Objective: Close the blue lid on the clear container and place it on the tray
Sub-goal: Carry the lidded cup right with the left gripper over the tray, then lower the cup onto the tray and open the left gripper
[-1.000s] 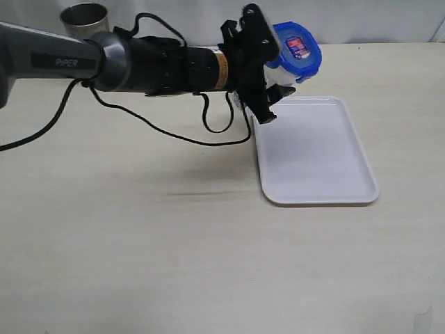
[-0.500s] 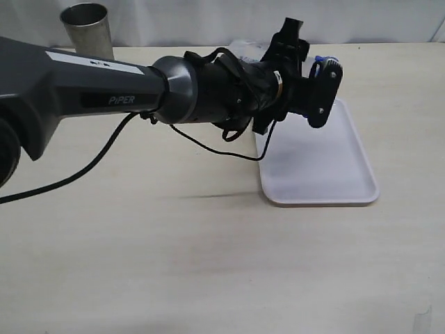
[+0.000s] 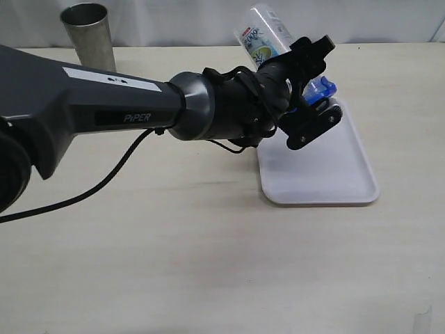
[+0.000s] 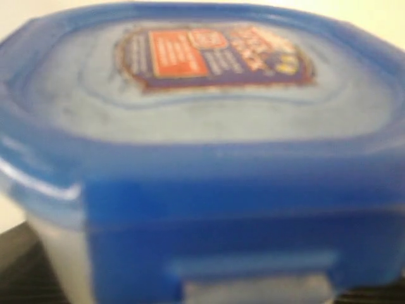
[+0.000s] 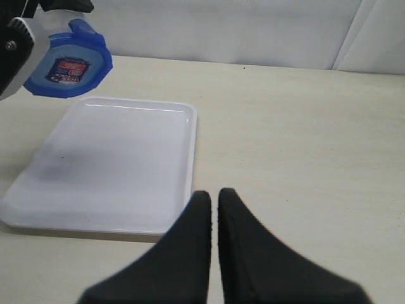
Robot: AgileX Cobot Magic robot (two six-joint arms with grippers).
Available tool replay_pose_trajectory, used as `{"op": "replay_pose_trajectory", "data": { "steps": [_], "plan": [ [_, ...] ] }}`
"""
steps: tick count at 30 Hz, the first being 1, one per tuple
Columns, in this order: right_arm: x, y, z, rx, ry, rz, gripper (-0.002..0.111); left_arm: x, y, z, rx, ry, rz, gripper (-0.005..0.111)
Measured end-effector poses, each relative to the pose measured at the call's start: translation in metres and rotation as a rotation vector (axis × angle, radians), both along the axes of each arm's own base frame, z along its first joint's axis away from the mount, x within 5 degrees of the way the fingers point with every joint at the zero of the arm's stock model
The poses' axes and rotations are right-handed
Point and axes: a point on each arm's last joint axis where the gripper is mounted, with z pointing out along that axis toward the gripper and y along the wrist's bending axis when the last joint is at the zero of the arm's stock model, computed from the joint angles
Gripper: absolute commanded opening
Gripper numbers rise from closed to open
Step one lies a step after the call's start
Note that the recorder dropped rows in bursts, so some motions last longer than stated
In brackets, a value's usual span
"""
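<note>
The clear container [image 3: 264, 31] hangs tilted in the air over the tray's far left corner, its printed base end pointing up and back. The blue lid [image 3: 322, 92] sits on its lower end, facing down toward the white tray [image 3: 327, 174]. My left gripper [image 3: 327, 82] is shut on the container just behind the lid. In the left wrist view the lid [image 4: 209, 126] fills the picture, blurred, with its red-and-blue sticker on top. The right wrist view shows the lid [image 5: 66, 66] above the tray [image 5: 114, 158]. My right gripper [image 5: 213, 196] is shut and empty well away from the tray.
A tapered steel cup [image 3: 88, 31] stands at the table's back left. The left arm's thick dark body [image 3: 104, 115] stretches across the left half of the table, with a cable hanging under it. Bare tabletop lies in front of and right of the tray.
The left arm has reached further over the table and rolled its wrist. The container has swung from lid-up to base-up, and the lid now faces down toward the tray.
</note>
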Motion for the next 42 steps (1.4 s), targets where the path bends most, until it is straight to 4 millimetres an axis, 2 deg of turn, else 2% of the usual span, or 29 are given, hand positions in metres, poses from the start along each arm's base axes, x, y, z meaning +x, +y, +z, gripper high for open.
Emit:
{"op": "replay_pose_trajectory", "data": {
  "steps": [4,9,14,19,23,24,27,31,42],
  "plan": [
    [0.0,0.0,0.0,0.0,0.0,0.0,0.004,-0.002,-0.003,-0.001,-0.065,0.047,-0.006,0.0],
    [0.0,0.0,0.0,0.0,0.0,0.0,0.004,-0.01,-0.014,-0.004,-0.361,0.271,0.013,0.0],
    [0.0,0.0,0.0,0.0,0.0,0.0,0.004,-0.012,-0.026,0.008,-0.722,0.632,0.02,0.0],
    [0.0,0.0,0.0,0.0,0.0,0.0,0.004,0.005,-0.019,0.021,-1.055,1.034,0.106,0.0],
    [0.0,0.0,0.0,0.0,0.0,0.0,0.004,0.016,-0.014,0.006,-1.28,1.363,0.138,0.0],
    [0.0,0.0,0.0,0.0,0.0,0.0,0.004,0.018,-0.014,-0.006,-1.313,1.437,0.138,0.0],
    [0.0,0.0,0.0,0.0,0.0,0.0,0.004,0.02,-0.016,-0.028,-1.363,1.501,0.161,0.0],
    [0.0,0.0,0.0,0.0,0.0,0.0,0.004,0.019,-0.018,-0.046,-1.349,1.511,0.174,0.0],
    [0.0,0.0,0.0,0.0,0.0,0.0,0.004,0.02,-0.018,-0.046,-1.352,1.503,0.165,0.001]
  ]
}}
